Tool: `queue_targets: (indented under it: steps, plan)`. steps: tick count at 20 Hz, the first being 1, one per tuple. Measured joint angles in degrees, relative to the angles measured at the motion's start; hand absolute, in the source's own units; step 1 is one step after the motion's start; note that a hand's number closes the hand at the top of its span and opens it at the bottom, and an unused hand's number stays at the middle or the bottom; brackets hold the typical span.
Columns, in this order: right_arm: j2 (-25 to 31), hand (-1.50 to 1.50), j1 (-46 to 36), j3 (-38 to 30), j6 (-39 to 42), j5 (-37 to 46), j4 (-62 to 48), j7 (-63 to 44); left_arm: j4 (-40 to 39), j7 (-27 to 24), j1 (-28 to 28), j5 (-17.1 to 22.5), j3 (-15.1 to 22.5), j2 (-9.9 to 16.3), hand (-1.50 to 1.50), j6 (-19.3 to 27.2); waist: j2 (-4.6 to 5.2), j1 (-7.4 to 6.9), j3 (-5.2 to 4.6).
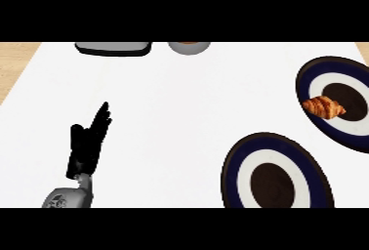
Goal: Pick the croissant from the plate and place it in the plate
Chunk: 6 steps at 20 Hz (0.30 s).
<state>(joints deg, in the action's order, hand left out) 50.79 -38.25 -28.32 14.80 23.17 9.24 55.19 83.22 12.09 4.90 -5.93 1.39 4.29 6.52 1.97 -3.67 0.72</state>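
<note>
A golden-brown croissant (323,107) lies on a dark blue and white plate (315,83) at the right edge of the white counter. A second plate of the same kind (241,168) sits nearer to me, at the lower right, with nothing on it. My left hand (88,144) rests open at the lower left, fingers straight and pointing away from me, far from both plates. My right hand does not show.
At the counter's far edge stand a grey tray-like object (113,48) and a grey round bowl (189,47). Wooden floor (14,63) shows beyond the counter's left side.
</note>
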Motion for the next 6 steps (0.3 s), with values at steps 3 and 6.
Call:
queue_targets:
  steps: [3,6]
  plan:
    - [0.1,-1.5,0.5,-0.5,-0.6,-0.5,-0.2,0.0,-0.1,-0.2,0.1,0.2,-0.3,0.4,0.0,-0.3,0.03,-0.16,0.02]
    - [0.7,-1.5,0.8,-0.5,-0.8,-0.5,-0.1,-0.2,0.0,-0.1,0.1,-0.2,0.0,0.0,0.0,0.1,0.05,-0.31,0.05]
